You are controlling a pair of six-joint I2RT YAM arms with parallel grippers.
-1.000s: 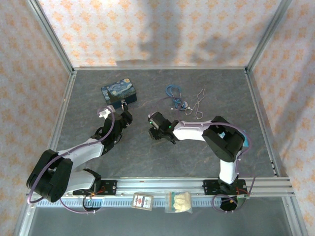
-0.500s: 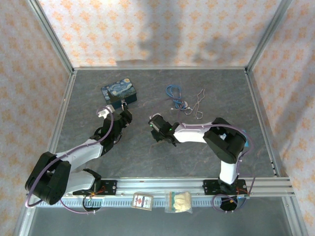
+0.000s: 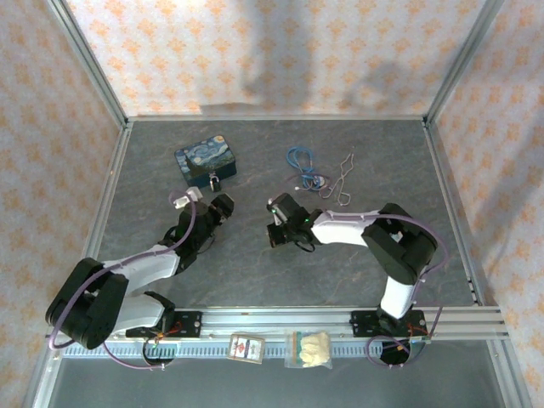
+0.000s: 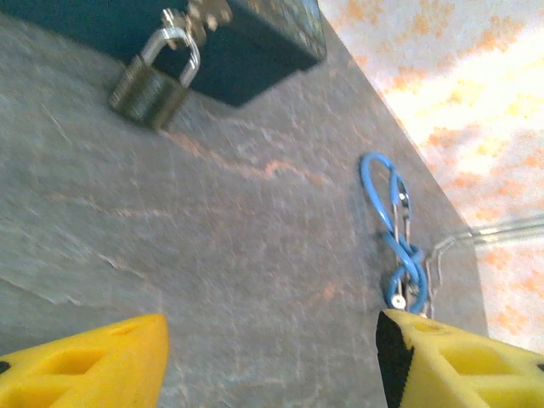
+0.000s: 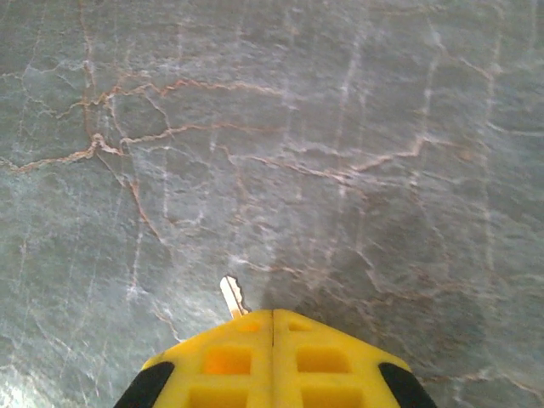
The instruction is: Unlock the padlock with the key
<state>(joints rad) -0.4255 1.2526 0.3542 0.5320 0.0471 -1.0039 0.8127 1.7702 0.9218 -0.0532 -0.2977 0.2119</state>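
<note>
The right tool (image 5: 273,316) has since closed, with the key (image 5: 231,297) lying beside its tips; the left tool (image 4: 272,331) stays apart.

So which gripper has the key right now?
Neither: the right gripper's jaws are shut with the key lying on the table beside their tips. The left gripper stands open and empty, facing the padlock.

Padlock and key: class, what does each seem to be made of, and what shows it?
The padlock looks like metal: a dull brassy body and a shiny silvery shackle. The key is likely pale polished metal; its tip glints.
</note>
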